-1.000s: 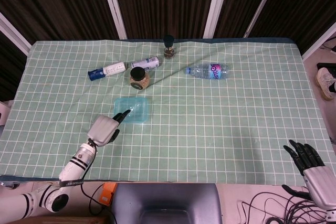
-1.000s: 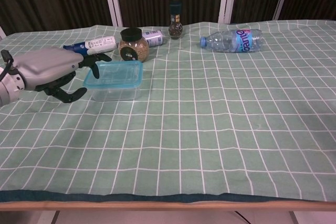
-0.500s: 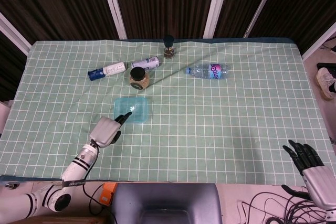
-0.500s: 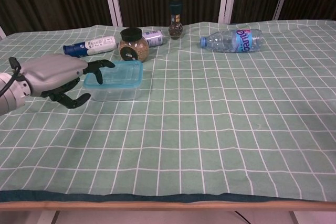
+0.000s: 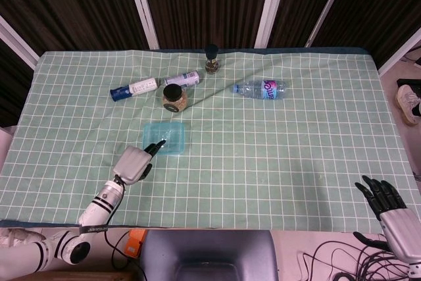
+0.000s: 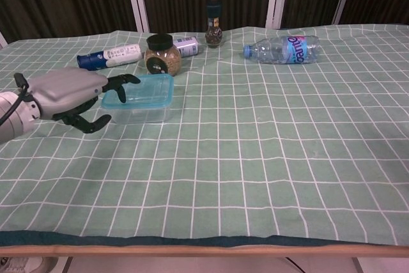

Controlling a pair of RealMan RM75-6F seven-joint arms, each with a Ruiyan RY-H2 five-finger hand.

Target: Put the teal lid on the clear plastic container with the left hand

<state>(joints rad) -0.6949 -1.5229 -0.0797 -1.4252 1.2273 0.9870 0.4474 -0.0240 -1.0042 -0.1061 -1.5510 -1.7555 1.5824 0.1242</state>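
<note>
Item: teal lid. It sits on top of the clear plastic container, left of table centre on the green checked cloth, and looks level from the chest view; whether it is snapped home I cannot tell.

Item: my left hand. It grasps nothing. Fingertips reach over the lid's near-left corner, the lower fingers curled free beside the container wall. Whether they touch the lid I cannot tell.

Change over the last second: I have moved the hand slightly down; the fingers lay no further across the lid earlier. Lid and container have not shifted.

Meaning, as I judge it: placement is done or nearly so, and I am about to press the lid down. A final press may be needed if the lid is only resting.

Item: my right hand. Idle at the near right table edge, fingers spread, empty.

Others: seed jar, water bottle, both untouched.
</note>
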